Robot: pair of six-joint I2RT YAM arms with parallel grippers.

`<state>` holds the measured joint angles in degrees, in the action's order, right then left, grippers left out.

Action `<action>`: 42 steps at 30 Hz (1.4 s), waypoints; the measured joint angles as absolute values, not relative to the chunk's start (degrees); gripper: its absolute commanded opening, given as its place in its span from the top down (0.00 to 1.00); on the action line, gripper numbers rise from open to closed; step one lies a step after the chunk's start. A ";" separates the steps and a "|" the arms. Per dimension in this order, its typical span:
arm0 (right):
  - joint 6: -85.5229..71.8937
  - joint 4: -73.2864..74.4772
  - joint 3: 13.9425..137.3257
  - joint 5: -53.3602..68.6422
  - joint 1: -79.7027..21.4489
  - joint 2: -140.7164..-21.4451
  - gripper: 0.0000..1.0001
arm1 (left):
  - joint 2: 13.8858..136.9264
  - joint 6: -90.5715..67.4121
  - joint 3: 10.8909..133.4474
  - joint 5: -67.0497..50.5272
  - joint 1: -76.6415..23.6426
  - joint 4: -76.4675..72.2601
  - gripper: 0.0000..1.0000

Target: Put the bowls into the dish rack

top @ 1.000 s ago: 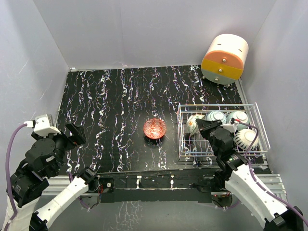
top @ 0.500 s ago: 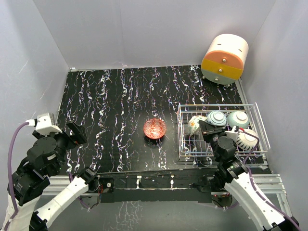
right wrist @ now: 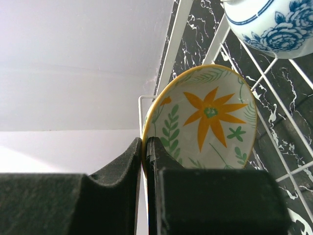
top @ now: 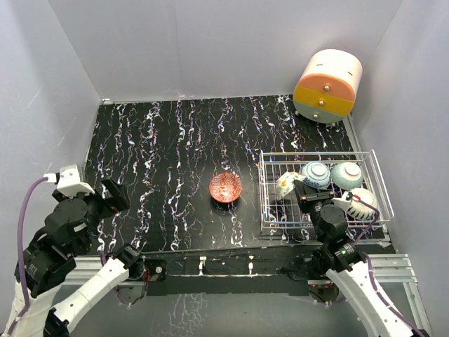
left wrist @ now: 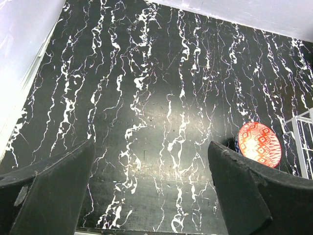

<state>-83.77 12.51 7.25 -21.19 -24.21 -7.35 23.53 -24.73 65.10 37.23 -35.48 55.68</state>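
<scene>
A red patterned bowl (top: 225, 187) sits on the black marbled table, left of the white wire dish rack (top: 262, 184). My right gripper (top: 302, 194) is over the rack's left part. In the right wrist view it (right wrist: 145, 144) is shut on the rim of a cream bowl with an orange flower (right wrist: 210, 117), held on edge among the rack wires (right wrist: 215, 41). This bowl shows in the top view (top: 286, 184) too. Two teal bowls (top: 316, 173) and a blue-and-white bowl (top: 360, 203) lie in the rack. My left gripper (left wrist: 151, 147) is open and empty, with the red bowl (left wrist: 259, 144) to its right.
A cream-and-orange round drawer unit (top: 327, 86) stands at the back right corner. Grey walls enclose the table on three sides. The blue-and-white flowered bowl (right wrist: 274, 24) lies close above the held bowl in the right wrist view. The rack's edge (left wrist: 304, 142) shows at the left wrist view's right border.
My right arm has drawn back toward the near edge, still holding the flower bowl, so the bowls in the rack show more. My left arm has shifted slightly.
</scene>
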 measured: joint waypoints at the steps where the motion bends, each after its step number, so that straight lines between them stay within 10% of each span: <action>1: -83.92 12.53 6.92 -21.15 -24.21 -6.61 0.92 | 23.51 -24.75 64.97 37.21 -35.48 55.66 0.03; 42: -80.07 -24.58 0.58 -20.43 -19.25 -30.39 0.92 | 24.88 -24.51 64.64 37.12 -35.48 55.20 0.03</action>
<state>-80.07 -24.58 0.58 -20.43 -19.25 -30.39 24.88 -24.51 64.64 37.12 -35.48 55.20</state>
